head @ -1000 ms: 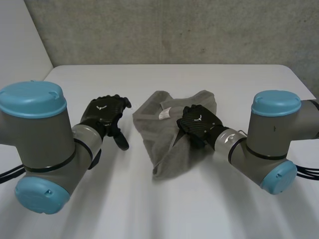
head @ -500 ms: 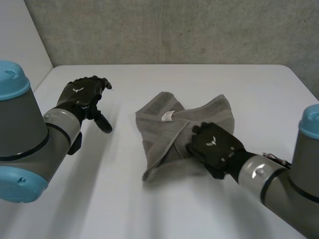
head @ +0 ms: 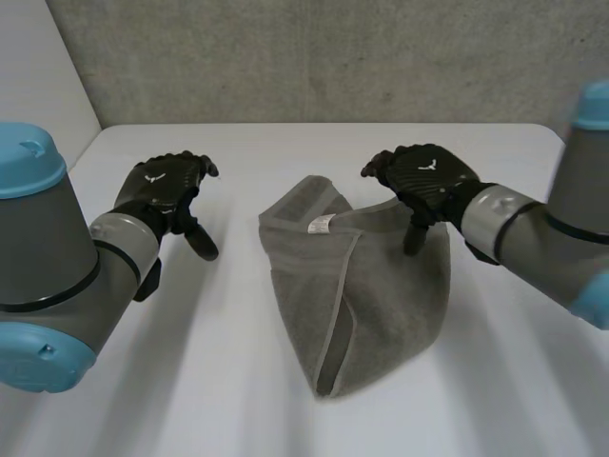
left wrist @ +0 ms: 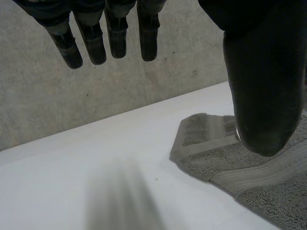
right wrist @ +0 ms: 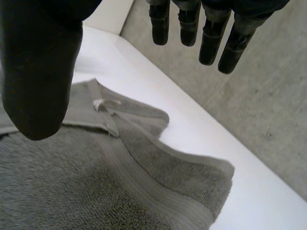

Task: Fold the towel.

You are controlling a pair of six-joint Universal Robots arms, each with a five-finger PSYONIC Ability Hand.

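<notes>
A grey towel [head: 371,295] lies crumpled and loosely folded in the middle of the white table, with a small white label [head: 321,224] near its far edge. My right hand [head: 423,181] hovers open above the towel's far right corner, holding nothing. In the right wrist view its fingers [right wrist: 213,38] and thumb [right wrist: 38,72] are spread above the towel [right wrist: 120,182]. My left hand [head: 166,190] is open in the air, left of the towel and apart from it. Its own view has its fingers [left wrist: 108,38] straight and the towel's corner [left wrist: 206,139] beside the thumb [left wrist: 264,81].
The white table [head: 190,381] meets a grey concrete wall [head: 314,57] at the back. My two grey arms with light-blue caps [head: 29,162] stand at the near left and right.
My right hand has let go of the towel and risen to the far right. The towel now lies spread towards the near side. The left hand has barely moved over the last half second.
</notes>
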